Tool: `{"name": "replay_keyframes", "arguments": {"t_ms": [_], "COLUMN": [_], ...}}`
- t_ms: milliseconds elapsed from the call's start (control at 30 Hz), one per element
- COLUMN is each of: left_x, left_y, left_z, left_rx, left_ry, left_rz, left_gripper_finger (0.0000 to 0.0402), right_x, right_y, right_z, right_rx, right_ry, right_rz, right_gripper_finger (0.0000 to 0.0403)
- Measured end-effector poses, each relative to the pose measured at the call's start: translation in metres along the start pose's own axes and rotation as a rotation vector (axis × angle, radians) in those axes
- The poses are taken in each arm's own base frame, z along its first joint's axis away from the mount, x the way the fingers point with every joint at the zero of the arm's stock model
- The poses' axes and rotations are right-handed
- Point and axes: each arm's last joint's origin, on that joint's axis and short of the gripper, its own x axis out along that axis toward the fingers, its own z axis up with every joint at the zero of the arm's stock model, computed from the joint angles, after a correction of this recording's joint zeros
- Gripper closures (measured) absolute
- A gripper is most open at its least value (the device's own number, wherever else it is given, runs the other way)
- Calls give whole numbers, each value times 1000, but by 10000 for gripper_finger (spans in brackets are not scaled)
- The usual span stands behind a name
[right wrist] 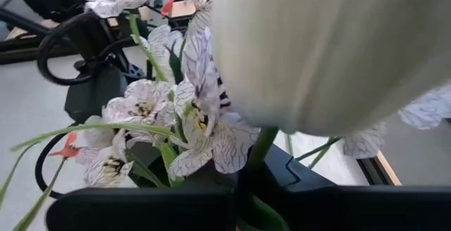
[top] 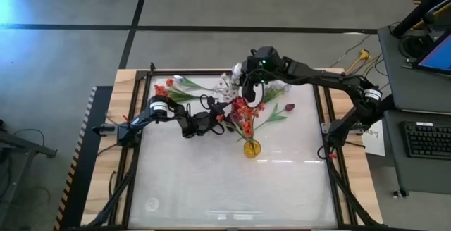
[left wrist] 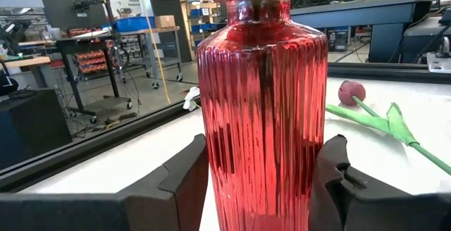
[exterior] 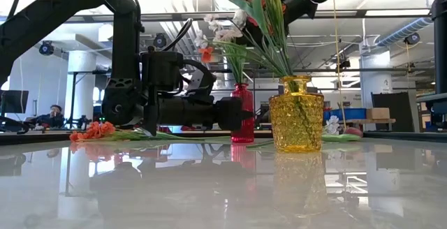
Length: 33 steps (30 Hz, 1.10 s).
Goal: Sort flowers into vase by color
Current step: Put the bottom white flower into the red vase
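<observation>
My left gripper point(left wrist: 261, 182) reaches in level from the table's left and is shut on a red ribbed glass vase point(left wrist: 262, 111), which stands on the table point(exterior: 242, 114). White veined blossoms point(right wrist: 190, 118) rise from that vase. My right gripper point(right wrist: 243, 206) hovers above it point(top: 248, 89), shut on a white tulip point(right wrist: 331, 48). A yellow glass vase point(exterior: 297, 114) holding red-orange blossoms point(top: 243, 111) stands nearer the table's middle. A dark red tulip point(left wrist: 352, 90) lies on the table, toward its right side. My left gripper pinches the red vase's lower body point(left wrist: 211, 175) between its two fingers point(left wrist: 184, 178), one on each side, coming level from the table's left. The vase stands upright on the table. My right gripper holds the white tulip by its green stem point(right wrist: 259, 153), just below the bloom, between its fingers. The tulip is held over the red vase, its stem down among the white blossoms; its lower stem is hidden.
Red-orange blossoms point(top: 165, 86) and green stems lie flat on the table's far left part point(exterior: 94, 131). A wooden frame with dark rails point(top: 134, 129) borders the table. The near half of the white table point(top: 232, 189) holds nothing but reflections.
</observation>
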Motion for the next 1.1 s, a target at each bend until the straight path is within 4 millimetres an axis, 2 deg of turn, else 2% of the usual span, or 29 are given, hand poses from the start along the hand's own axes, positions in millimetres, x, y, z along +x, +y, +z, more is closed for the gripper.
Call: {"name": "replay_keyframes", "arguments": {"t_ms": [167, 333, 800, 900, 1100], "left_x": [0, 0, 0, 0, 0], "left_y": [0, 0, 0, 0, 0], "left_z": [0, 0, 0, 0, 0], "left_rx": [0, 0, 0, 1, 0], "left_ry": [0, 0, 0, 0, 0], "left_rz": [0, 0, 0, 0, 2], "left_gripper_finger": [237, 237, 237, 237, 237], "right_x": [2, 3, 6, 6, -2], "right_y": [5, 6, 16, 14, 16], "right_z": [0, -3, -2, -3, 10], "right_rx": [-25, -53, -96, -107, -104], "right_ry": [7, 57, 57, 77, 13], "right_rz": [9, -73, -47, -107, -121], "right_gripper_finger": [390, 390, 391, 391, 391]}}
